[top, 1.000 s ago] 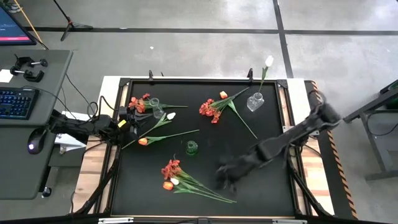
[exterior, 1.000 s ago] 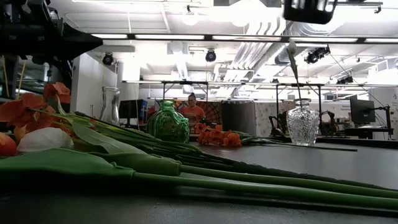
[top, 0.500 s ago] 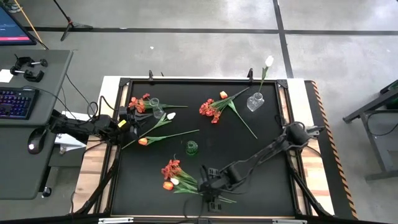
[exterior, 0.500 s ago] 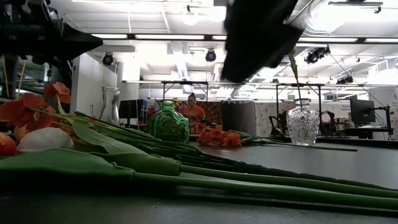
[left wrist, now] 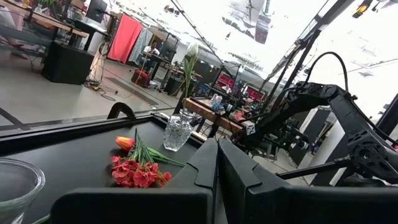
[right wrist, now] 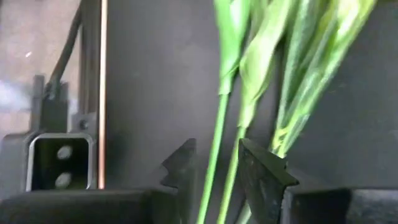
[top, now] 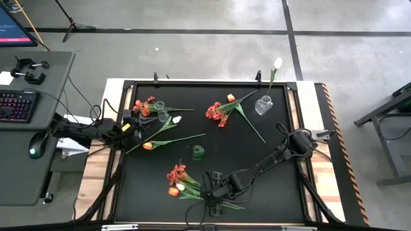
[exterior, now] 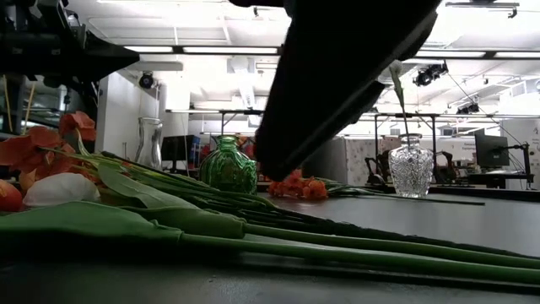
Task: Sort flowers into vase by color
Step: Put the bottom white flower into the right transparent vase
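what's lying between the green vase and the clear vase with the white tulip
In the high view, between the green vase and the clear vase, a bunch of red flowers and an orange tulip with green stems lies on the black mat.

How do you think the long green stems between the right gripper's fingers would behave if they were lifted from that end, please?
The stems look thin and long, so they would probably bend and droop. Their blossom ends lie in the front bunch, so the far ends may hang heavy. The right gripper straddles two stems, but neighbouring stems lie close and may drag along.
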`<state>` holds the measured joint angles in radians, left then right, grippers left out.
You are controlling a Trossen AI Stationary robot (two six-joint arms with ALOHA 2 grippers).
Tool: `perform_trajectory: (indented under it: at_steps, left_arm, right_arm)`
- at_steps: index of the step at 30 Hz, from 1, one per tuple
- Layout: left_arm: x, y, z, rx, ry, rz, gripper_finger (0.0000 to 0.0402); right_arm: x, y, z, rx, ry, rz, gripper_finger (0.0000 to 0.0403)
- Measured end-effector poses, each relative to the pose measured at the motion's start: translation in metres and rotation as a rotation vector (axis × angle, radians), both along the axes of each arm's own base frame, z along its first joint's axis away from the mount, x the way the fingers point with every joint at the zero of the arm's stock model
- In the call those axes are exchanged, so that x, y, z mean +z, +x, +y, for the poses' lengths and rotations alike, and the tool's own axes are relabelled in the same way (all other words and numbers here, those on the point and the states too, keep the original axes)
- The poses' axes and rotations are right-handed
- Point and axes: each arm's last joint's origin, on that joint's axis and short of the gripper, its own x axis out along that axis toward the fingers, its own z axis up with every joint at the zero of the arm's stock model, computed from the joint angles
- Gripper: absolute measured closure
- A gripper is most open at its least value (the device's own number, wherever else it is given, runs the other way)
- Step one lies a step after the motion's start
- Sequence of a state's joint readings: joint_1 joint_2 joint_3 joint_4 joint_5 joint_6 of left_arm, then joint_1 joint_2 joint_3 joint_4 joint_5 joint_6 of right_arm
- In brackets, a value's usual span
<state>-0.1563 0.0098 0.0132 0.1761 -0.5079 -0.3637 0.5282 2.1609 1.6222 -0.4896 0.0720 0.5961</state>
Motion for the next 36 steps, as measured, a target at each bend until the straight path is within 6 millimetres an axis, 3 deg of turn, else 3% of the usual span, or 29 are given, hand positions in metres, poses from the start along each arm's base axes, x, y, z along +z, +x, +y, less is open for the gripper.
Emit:
perform_trajectory:
  at_steps: [36]
  left_arm:
    - [-0.001, 0.000, 0.000, 0.000, 0.002, 0.013, 0.0401]
  right_arm:
    - [-0.034, 0.006, 0.004, -0.005, -0.082, 0.008, 0.0302]
